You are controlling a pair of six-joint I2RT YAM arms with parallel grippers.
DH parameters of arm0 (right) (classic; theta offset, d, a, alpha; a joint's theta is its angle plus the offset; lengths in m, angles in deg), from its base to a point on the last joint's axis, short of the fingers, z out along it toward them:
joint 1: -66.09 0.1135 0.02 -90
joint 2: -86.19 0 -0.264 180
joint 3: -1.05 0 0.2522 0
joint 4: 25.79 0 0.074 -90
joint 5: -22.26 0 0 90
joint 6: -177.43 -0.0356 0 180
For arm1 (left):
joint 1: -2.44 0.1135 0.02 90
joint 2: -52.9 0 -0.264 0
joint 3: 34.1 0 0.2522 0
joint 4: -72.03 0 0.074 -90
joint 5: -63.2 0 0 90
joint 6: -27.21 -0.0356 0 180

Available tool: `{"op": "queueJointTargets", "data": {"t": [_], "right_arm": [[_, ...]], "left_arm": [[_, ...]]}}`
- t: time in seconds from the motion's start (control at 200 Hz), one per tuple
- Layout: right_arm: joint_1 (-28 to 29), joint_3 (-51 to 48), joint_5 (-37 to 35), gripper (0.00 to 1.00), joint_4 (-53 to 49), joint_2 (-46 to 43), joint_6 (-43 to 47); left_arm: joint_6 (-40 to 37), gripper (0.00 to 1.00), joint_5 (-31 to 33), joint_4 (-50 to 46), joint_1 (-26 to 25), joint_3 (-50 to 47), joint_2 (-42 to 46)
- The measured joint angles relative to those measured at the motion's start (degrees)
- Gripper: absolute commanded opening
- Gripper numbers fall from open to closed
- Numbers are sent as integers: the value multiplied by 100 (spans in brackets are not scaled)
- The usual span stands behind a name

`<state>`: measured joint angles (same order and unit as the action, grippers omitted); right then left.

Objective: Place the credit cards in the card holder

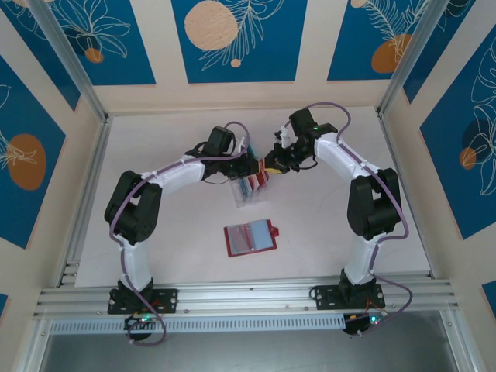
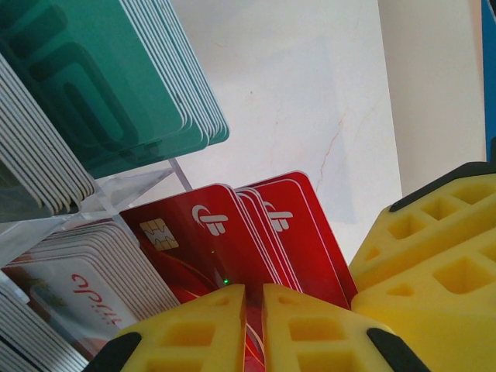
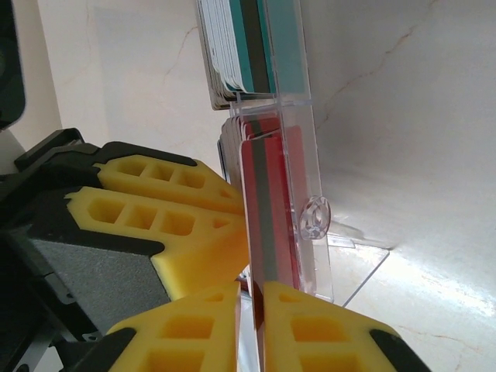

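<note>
Credit cards [image 1: 254, 184] stand in the clear rack [image 3: 314, 213], behind the open card holder [image 1: 249, 238]. Left claw [image 2: 253, 301] pinches red cards [image 2: 201, 232]; right claw [image 3: 249, 293], a slit apart, straddles one, hold unclear. Neighbouring cards may drag out.

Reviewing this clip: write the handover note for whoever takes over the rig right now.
Left end effector: closed on the edge of the red plastic cards standing in the clear plastic slotted rack.
Right end effector: fingers narrowly apart around a red card edge at the same rack; grip unclear.
Red folding wallet: lying open on the white table, apart from both arms.
Done: nothing confirmed in the wallet.
Left: pull cards, teal ones included, and slot them into the wallet.
</note>
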<state>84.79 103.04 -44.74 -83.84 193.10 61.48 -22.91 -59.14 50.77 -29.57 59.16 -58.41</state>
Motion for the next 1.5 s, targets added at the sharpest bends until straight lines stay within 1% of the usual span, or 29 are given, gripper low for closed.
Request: {"op": "queueJointTargets", "data": {"t": [0.74,0.91,0.99,1.16,1.3,1.501], "right_arm": [[-164,-109,457,16,199,-61,-149],[-197,-179,557,11,280,-63,-173],[-201,-179,577,8,289,-63,-177],[-216,-181,599,6,293,-63,-195],[-219,-190,621,0,310,-63,-195],[-227,-212,634,0,323,-63,-197]], "left_arm": [[-2,13,-2,-2,0,-2,0],[-2,13,-2,-4,2,-2,4],[-4,13,-2,-4,2,-2,4],[-46,13,-2,-4,7,-2,4],[-76,13,-2,-4,7,-2,4],[-90,13,0,-15,7,-17,26]]}}
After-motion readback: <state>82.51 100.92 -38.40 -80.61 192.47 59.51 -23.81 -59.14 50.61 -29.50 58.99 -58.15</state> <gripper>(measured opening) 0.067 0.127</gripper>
